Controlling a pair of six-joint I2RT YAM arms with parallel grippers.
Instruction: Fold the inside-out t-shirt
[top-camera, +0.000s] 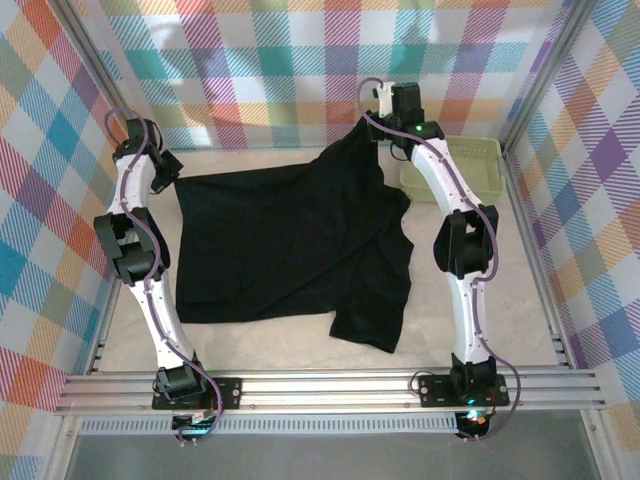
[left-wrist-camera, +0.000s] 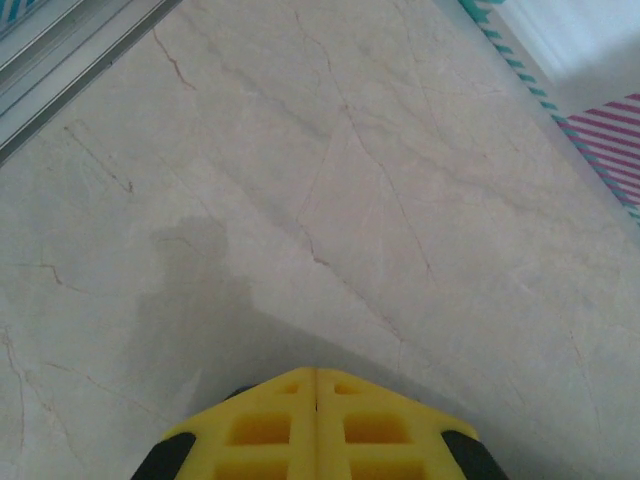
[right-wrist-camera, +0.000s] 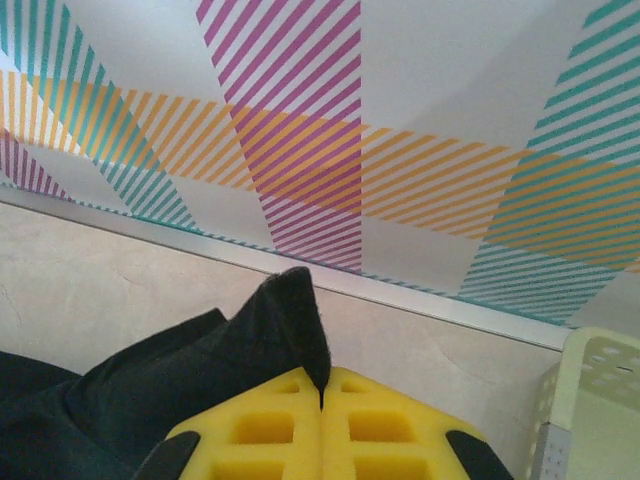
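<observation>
Two pincers, both clenched! The right gripper (right-wrist-camera: 322, 378) bites a corner of the inside-out t-shirt (top-camera: 290, 245), lifted at the far edge close to the back wall (right-wrist-camera: 420, 120), with the green basket (top-camera: 470, 165) just to its right. The left gripper (left-wrist-camera: 317, 378) is closed on the shirt's left corner. The remaining fabric lies spread mid-table, with open tabletop along the near and right edges.
</observation>
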